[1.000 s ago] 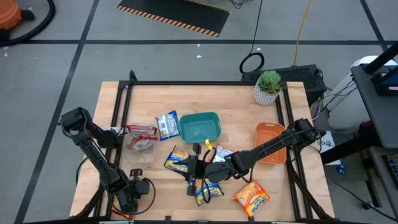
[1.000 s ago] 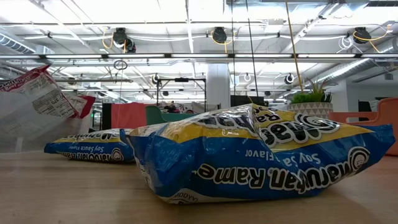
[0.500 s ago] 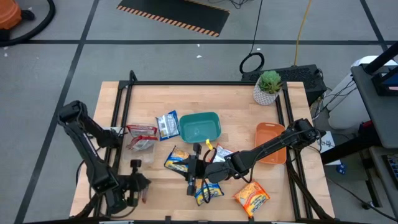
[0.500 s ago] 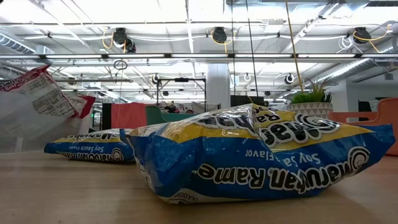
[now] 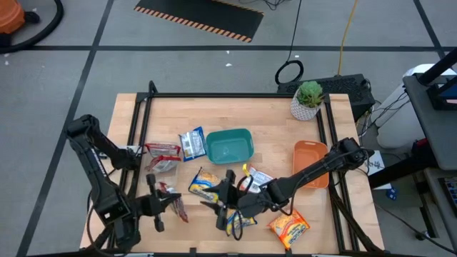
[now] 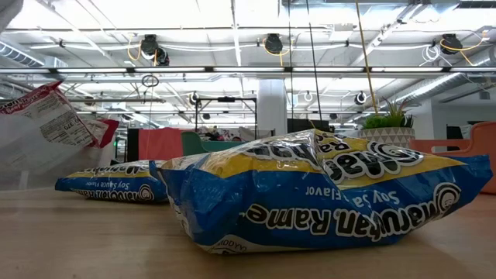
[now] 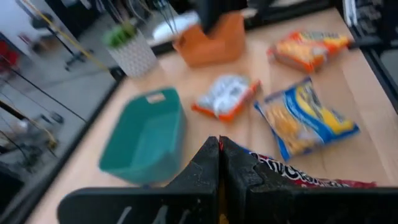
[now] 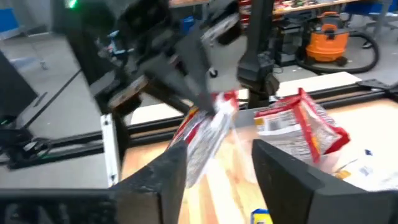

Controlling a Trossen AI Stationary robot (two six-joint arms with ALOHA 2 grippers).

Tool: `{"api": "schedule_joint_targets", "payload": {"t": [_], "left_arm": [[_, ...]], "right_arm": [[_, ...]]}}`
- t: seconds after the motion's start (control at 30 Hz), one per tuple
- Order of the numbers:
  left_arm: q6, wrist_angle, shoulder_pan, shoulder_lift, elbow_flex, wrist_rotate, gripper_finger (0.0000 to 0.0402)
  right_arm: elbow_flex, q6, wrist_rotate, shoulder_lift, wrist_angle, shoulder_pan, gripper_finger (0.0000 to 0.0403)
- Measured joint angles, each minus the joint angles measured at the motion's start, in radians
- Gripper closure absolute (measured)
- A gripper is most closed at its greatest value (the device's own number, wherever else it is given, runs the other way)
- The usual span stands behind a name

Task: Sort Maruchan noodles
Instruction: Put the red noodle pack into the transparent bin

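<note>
Carrying 1 dark red packet (image 5: 176, 206) inward from the table's near-left edge.

Left gripper (image 5: 158, 203), clamped on it, has swung right; right gripper (image 5: 223, 196), fingers now parted and empty, waits over blue-and-yellow packets (image 5: 203, 183), suggesting a handover before sorting.

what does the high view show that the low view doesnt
Only the high view shows both arms: the left gripper shut on a dark red packet near the table's front left, and the right gripper open over the middle front. It also shows the orange packet and the white packet.

Only the low view shows the room behind the table, with its ceiling lights, and the print on the near blue-and-yellow packet.

Both show the blue-and-yellow packets, the teal bin, the orange tray and the potted plant.
</note>
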Motion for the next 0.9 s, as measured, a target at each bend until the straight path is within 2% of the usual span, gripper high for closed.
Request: {"api": "schedule_joint_targets", "payload": {"t": [0.17, 0.37, 0.63, 0.77, 0.9], "left_arm": [[0.048, 0.0, 0.008, 0.0, 0.059, -0.111, 0.0398], [0.082, 0.032, 0.01, 0.0, 0.117, -0.26, 0.0398], [0.168, 0.027, 0.011, 0.0, 0.131, -0.308, 0.0398], [0.195, 0.027, 0.025, -0.003, 0.131, -0.314, 0.0398], [0.217, 0.027, 0.057, -0.003, 0.131, -0.315, 0.0398]], "right_arm": [[0.0, -0.048, -0.009, 0.0, 0.02, 0.022, 0.0191], [0.001, -0.127, 0.011, 0.066, 0.084, 0.021, 0.0177], [0.001, -0.312, 0.011, 0.182, 0.281, 0.022, 0.0161], [0.001, -0.302, 0.026, 0.228, 0.381, 0.02, 0.0159], [0.001, -0.289, 0.097, 0.315, 0.557, 0.011, 0.0159]]}}
